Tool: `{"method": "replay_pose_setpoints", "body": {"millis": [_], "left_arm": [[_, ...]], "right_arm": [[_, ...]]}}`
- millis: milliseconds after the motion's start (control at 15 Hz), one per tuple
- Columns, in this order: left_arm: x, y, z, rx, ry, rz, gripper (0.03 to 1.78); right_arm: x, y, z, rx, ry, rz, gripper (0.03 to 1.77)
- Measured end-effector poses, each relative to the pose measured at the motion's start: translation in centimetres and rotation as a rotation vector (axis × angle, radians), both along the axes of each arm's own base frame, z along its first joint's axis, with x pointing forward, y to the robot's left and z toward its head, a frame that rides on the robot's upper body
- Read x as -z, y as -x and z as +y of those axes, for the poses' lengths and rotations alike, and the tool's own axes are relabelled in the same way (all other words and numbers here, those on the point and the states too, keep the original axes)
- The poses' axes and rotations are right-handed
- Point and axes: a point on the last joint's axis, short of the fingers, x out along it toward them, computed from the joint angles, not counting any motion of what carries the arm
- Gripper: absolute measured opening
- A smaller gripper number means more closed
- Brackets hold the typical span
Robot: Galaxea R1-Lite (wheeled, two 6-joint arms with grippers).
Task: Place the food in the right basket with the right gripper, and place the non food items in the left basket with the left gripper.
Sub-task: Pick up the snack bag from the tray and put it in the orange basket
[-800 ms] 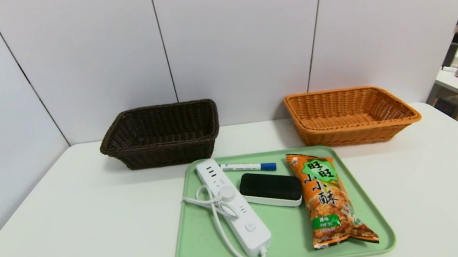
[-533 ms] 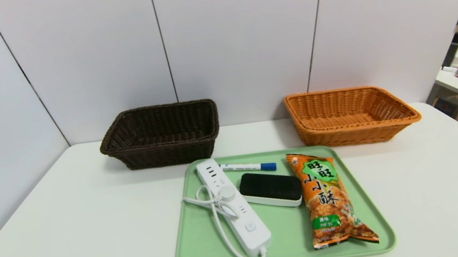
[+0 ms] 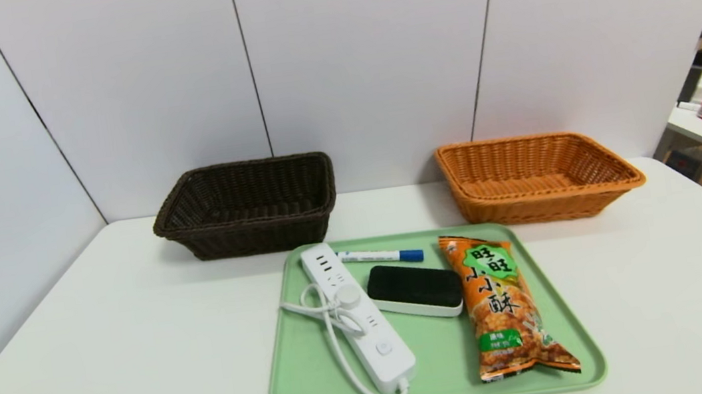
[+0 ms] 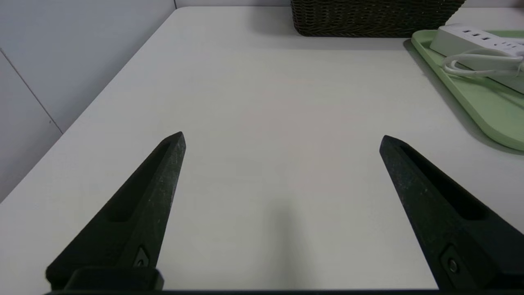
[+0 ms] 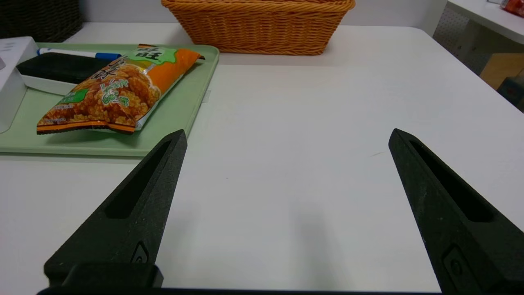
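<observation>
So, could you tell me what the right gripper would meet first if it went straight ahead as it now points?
Probably the orange wicker basket: the open right gripper points over bare table towards it, though depth is unclear.

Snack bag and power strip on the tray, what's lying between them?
In the head view, the black-topped eraser lies between the power strip and the snack bag, with the blue-capped marker just behind it, all on the green tray.
</observation>
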Motion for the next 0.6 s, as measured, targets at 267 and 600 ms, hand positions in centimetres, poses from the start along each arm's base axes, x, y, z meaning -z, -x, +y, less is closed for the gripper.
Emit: {"method": "replay_pose_setpoints", "body": {"millis": [267, 600], "left_arm": [[-0.6, 0.2, 0.0, 0.019, -0.025, -0.025, 1.69], [-4.8, 0.6, -0.2, 0.072, -0.019, -0.044, 1.69]], "right_arm": [[0.1, 0.0, 0.1, -0.026, 0.054, 0.007, 1.70], [-2.8, 0.5, 0.2, -0.080, 0.060, -0.042, 1.70]]}}
